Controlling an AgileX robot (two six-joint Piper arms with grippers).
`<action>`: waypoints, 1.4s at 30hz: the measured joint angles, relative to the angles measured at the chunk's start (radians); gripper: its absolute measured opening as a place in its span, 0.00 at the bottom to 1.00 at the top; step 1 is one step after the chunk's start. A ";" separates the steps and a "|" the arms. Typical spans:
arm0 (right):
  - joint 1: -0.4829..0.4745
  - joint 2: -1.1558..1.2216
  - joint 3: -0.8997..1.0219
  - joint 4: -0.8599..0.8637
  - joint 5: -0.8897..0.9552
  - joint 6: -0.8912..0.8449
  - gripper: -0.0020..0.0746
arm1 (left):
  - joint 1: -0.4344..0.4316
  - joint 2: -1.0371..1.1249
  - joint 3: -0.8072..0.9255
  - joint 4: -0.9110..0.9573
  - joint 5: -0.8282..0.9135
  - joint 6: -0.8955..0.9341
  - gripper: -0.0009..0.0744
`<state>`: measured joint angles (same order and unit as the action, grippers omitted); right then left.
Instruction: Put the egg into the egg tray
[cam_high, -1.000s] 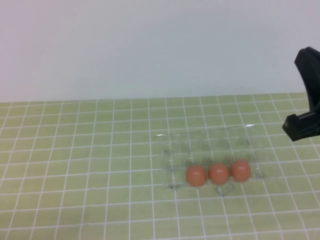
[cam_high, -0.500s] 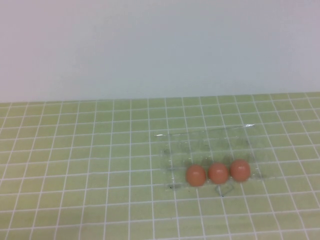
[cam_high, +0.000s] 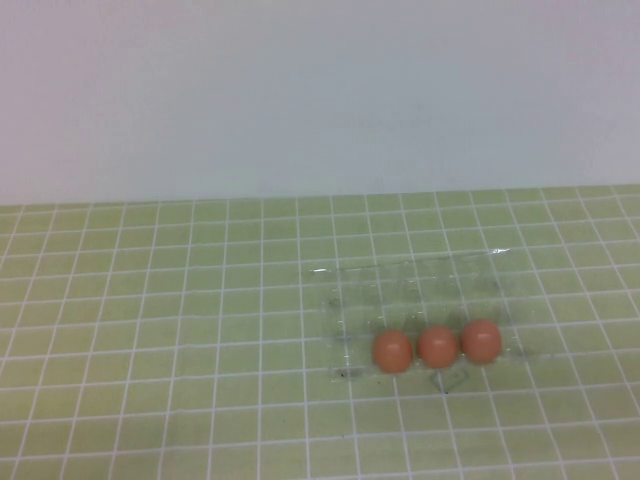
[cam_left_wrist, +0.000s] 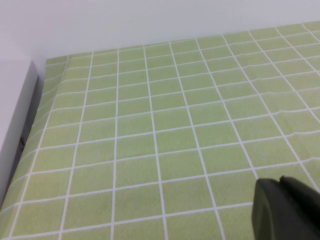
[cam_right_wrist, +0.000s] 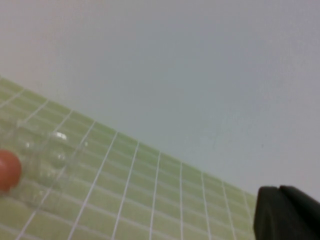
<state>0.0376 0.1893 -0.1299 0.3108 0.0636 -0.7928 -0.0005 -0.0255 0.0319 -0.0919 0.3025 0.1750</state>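
Observation:
Three alike reddish-brown eggs sit side by side in the front row of the clear egg tray (cam_high: 410, 270), right of the table's middle: the left egg (cam_high: 392, 351), the middle egg (cam_high: 437, 346) and the right egg (cam_high: 481, 340). Neither gripper shows in the high view. My left gripper (cam_left_wrist: 280, 182) shows only as dark fingers pressed together over bare green cloth, holding nothing. My right gripper (cam_right_wrist: 278, 189) is likewise shut and empty, well away from the tray (cam_right_wrist: 50, 150), where one egg (cam_right_wrist: 7, 170) shows at the picture's edge.
The table is covered by a green cloth with a white grid (cam_high: 160, 330). A plain white wall (cam_high: 320, 90) stands behind it. A white and grey ledge (cam_left_wrist: 15, 115) runs along the table's edge in the left wrist view.
The right arm, seen at the right edge one second ago, has left the high view. The eggs and the tray have not moved.

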 joint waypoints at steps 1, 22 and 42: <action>-0.009 -0.028 0.029 0.000 0.015 0.000 0.02 | 0.000 0.000 0.000 0.000 0.000 0.000 0.01; -0.092 -0.198 0.157 -0.025 0.313 0.000 0.02 | 0.000 0.000 0.000 0.000 0.000 0.000 0.01; -0.092 -0.198 0.158 -0.032 0.324 0.129 0.02 | 0.000 0.000 0.000 0.000 0.000 0.000 0.01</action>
<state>-0.0543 -0.0089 0.0281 0.2792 0.3872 -0.6633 -0.0005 -0.0255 0.0319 -0.0919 0.3025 0.1750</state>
